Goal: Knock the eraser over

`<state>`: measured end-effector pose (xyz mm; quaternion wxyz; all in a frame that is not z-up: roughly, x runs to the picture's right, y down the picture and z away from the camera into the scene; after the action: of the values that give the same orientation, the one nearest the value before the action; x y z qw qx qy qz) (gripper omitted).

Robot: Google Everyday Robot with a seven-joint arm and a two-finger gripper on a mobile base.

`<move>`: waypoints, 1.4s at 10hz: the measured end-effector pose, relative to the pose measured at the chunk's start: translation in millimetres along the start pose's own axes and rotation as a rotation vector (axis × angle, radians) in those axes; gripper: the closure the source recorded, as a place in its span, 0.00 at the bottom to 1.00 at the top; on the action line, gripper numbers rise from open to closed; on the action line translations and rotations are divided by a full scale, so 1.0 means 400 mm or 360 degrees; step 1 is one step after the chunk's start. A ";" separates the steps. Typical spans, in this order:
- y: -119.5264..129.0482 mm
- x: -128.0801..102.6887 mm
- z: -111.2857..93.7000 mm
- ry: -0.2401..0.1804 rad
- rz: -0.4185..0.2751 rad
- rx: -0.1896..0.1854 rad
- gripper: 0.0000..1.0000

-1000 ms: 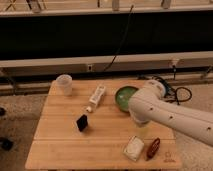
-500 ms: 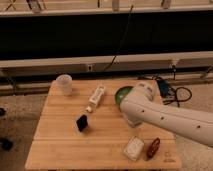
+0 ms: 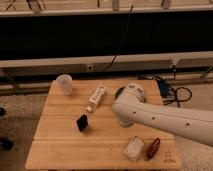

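While the eraser stands on edge on the table, the gripper is hidden behind the white arm to the eraser's right; whether it is clenched or released, cannot tell.

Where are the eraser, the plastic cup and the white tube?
eraser [image 3: 82, 122], camera view, middle of its black face.
plastic cup [image 3: 64, 84], camera view, its side wall.
white tube [image 3: 97, 95], camera view, mid-body.
hand: not visible; only the white arm [image 3: 150, 116] shows, right of the eraser.
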<state>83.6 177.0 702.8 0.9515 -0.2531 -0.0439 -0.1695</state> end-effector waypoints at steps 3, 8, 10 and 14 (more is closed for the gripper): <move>-0.011 -0.027 0.025 -0.0027 -0.0058 0.0001 0.97; -0.037 -0.078 0.055 -0.0067 -0.0164 -0.0003 0.97; -0.052 -0.112 0.068 -0.0086 -0.0216 -0.0008 0.97; -0.073 -0.159 0.084 -0.0116 -0.0310 -0.0022 0.97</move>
<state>14.1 188.9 734.8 0.9265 -0.2601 -0.1017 -0.2521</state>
